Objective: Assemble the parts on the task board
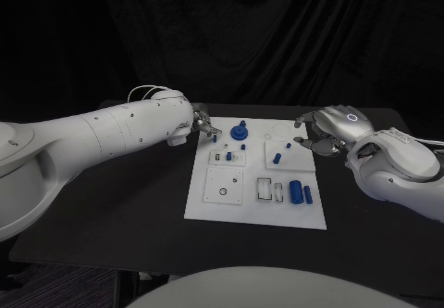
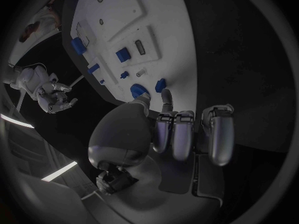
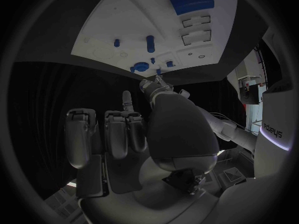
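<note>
A: Status?
B: Left hand point(image 1: 200, 122) at the task board's point(image 1: 258, 215) far-left corner, fingers point(image 2: 163, 98) just above a small blue part point(image 1: 215, 137), not pinching it yet. Right hand point(image 1: 321, 133) hovers off the far-right edge, fingers curled, holding nothing.
A: Next?
B: Likely seat that part. Bare desk point(image 1: 138, 212) both sides, plenty of room.

Left robot hand point(image 1: 202, 124) hovers over a small piece; right robot hand point(image 1: 324, 133) hovers curled, holding nothing.

The white task board point(image 1: 258, 212) lies flat mid-table, small blue parts point(image 1: 296, 192) scattered on it (several standing upright).
</note>
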`<state>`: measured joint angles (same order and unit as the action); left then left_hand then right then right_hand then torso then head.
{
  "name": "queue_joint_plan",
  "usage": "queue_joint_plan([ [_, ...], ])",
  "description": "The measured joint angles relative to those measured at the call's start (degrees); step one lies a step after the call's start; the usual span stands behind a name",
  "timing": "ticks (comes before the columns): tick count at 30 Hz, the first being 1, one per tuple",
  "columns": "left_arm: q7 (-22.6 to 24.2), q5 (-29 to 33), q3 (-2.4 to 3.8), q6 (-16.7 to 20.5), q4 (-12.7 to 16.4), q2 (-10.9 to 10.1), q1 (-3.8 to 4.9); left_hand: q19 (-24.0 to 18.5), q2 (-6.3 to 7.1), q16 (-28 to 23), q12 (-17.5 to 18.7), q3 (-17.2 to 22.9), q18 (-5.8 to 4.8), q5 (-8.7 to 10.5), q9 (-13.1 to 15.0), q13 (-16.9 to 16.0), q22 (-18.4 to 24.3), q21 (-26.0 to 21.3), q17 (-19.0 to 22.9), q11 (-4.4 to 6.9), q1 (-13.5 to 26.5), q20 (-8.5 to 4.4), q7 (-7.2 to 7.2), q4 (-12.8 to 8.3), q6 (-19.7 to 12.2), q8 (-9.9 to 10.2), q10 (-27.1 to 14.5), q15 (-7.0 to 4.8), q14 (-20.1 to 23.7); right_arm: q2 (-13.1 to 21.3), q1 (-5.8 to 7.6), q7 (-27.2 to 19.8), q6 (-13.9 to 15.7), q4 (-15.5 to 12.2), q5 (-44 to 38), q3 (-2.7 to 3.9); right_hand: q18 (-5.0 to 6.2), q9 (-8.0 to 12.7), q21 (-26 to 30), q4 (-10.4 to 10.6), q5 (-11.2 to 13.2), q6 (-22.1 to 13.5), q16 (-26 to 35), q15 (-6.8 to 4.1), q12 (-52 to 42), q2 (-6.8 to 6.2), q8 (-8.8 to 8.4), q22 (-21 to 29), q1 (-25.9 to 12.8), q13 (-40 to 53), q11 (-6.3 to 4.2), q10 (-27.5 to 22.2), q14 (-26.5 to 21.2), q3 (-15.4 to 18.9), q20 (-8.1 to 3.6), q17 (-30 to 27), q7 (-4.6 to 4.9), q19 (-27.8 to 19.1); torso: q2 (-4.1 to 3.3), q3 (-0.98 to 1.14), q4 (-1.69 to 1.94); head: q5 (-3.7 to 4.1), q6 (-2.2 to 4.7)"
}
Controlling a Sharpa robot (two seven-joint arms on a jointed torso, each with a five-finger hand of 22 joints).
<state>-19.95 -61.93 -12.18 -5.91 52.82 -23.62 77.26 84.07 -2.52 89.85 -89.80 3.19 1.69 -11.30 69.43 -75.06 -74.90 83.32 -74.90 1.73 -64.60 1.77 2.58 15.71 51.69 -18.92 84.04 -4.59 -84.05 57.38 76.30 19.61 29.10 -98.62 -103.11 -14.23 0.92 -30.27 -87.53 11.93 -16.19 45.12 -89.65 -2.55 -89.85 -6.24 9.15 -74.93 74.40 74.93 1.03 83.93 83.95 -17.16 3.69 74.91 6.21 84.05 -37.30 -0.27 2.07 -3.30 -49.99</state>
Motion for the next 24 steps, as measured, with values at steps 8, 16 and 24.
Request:
queue_joint_plan([
  [8,0.0,0.0,0.0,-0.7,-0.2,0.2,-0.2,0.0,-0.11,0.0,0.0,0.2,0.0,-0.82,0.0,0.0,0.0,0.0,0.0,0.0,-0.6,0.0,0.0,-0.2,0.0,0.5,0.0,0.0,0.0,-0.1,0.0,0.0,0.0,0.0,0.0,0.0,0.0,-0.1,0.0,0.0,0.0,0.0,0.0,0.0,0.0,0.0,0.0,0.0,0.0,0.0,0.0,0.0,0.0,0.0,0.0,0.0,0.0,0.0,-0.03,0.0,-0.09,-0.04,0.0],
  [16,-0.1,0.0,0.0,-1.5,-0.8,0.4,-0.41,0.0,-0.26,0.0,0.0,0.3,0.0,-2.54,0.0,0.0,0.0,-0.2,0.0,0.0,-1.6,0.0,-0.01,-0.3,0.4,0.8,0.0,0.0,0.0,-0.1,0.0,0.0,0.0,0.0,0.0,0.0,0.0,-0.1,0.0,0.0,0.0,0.0,0.0,0.0,0.0,0.0,0.0,0.0,0.0,0.0,0.0,0.0,0.0,0.0,0.0,0.0,0.0,0.0,-0.03,0.01,-0.07,0.13,0.0],
  [24,-0.2,0.0,-0.01,-2.1,-1.3,0.5,-0.54,0.0,-0.3,0.0,0.0,1.0,0.0,-4.97,0.2,0.0,0.0,-0.6,0.0,0.0,-2.7,0.0,-0.01,-0.9,0.4,1.6,0.0,0.0,0.0,-0.1,0.0,0.0,0.0,0.0,0.0,0.0,0.0,-0.1,0.0,0.0,0.0,0.0,0.0,0.0,0.0,0.0,0.0,0.0,0.0,0.0,0.0,0.0,0.0,0.0,0.0,0.0,0.0,0.0,-0.01,0.01,-0.01,0.26,0.0],
])
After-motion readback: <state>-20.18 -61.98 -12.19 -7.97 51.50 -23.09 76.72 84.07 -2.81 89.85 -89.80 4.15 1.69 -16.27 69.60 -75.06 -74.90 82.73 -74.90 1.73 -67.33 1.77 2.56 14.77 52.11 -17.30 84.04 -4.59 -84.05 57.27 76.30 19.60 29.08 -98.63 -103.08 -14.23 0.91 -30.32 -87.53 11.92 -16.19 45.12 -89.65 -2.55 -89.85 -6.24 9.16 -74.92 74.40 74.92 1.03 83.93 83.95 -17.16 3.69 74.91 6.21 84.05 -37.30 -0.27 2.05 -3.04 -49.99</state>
